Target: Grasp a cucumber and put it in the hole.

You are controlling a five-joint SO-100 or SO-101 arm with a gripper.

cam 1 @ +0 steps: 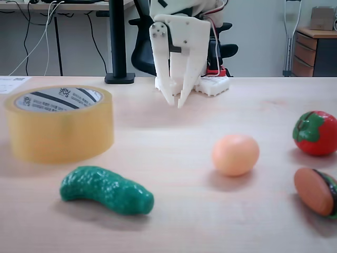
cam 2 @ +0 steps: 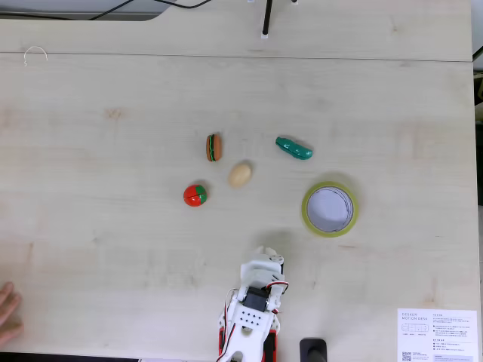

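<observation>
Low fixed view, looking across the pale wood-grain desk (cam 1: 174,221) toward your arm. The white plastic gripper (cam 1: 176,102) hangs above the desk at the back, its two pointed tips aimed down with a narrow gap between them; jaws slightly parted and holding nothing. The small dark-green bumpy plastic cucumber (cam 1: 105,190) lies on its side at front left, just in front of the large yellowish-tan packing-tape roll (cam 1: 60,124). The roll lies flat; its hole (cam 1: 58,98) faces up, and the white core with black print shows at the rim. To the right you see a peach-coloured toy egg (cam 1: 235,154), a red toy tomato with a green top (cam 1: 316,133), and a toy hamburger on edge (cam 1: 316,191), all apart from one another.

Top-down fixed view. Your arm's gripper (cam 2: 266,256) sits near the bottom centre, well apart from every object. The cucumber (cam 2: 293,148) lies above the tape roll (cam 2: 330,210), near it but not touching. The hole (cam 2: 330,209) is open, with bare desk (cam 2: 113,113) visible through it. Egg (cam 2: 240,174), tomato (cam 2: 195,195) and hamburger (cam 2: 213,147) cluster left of the cucumber. A person's fingertips (cam 2: 7,309) rest at the bottom left edge; a printed white card (cam 2: 436,333) lies at the bottom right corner.
</observation>
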